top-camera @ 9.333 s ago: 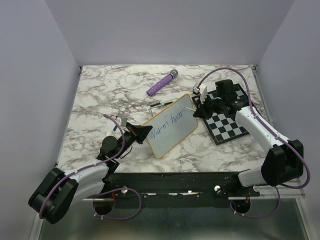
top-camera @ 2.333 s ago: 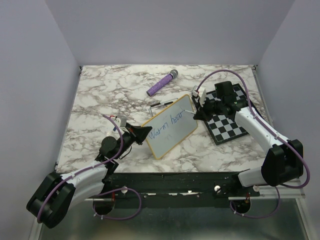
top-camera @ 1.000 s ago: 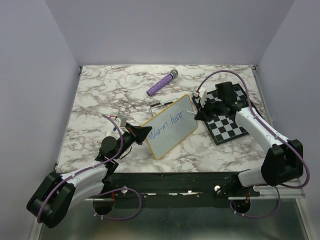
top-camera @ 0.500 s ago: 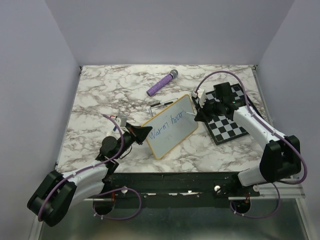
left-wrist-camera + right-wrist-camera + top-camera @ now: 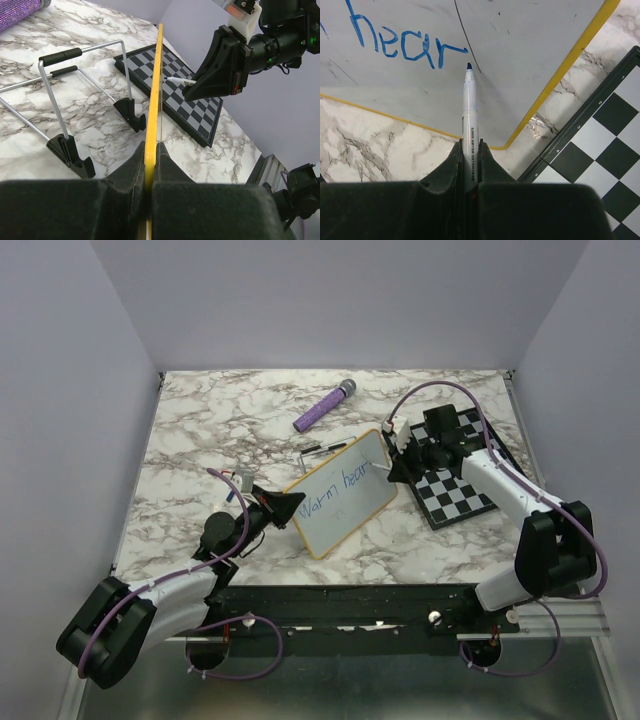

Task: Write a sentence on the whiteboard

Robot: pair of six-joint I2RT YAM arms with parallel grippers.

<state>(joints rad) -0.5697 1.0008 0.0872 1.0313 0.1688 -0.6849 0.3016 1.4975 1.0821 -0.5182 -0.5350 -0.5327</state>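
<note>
Yellow-tan-framed whiteboard (image 5: 156,85) seen edge-on, upright, its near edge pinched between the closed black jaws of the left gripper (image 5: 149,150). To its left, silver wire stand legs (image 5: 82,82) with black feet rest on the marble table (image 5: 30,105). On its other side, the right gripper (image 5: 189,90) clamps a white marker (image 5: 179,80), tip close to the board, above a black-and-white chessboard (image 5: 197,115).

The table (image 5: 200,430) has a white marble-look top veined in grey and brown, and the rest of the room closes in around it. Behind the table rises a plain, pale lavender back wall (image 5: 340,300). A left wall (image 5: 60,390) and a right wall (image 5: 590,340) of the same flat colour stand tight against the table's sides, so it sits in a boxed-in booth. Along the table's near edge runs a black rail (image 5: 350,600), and below that lies a dull grey metal sheet (image 5: 350,690). The light is soft and even, leaving only faint shadows on the table.
</note>
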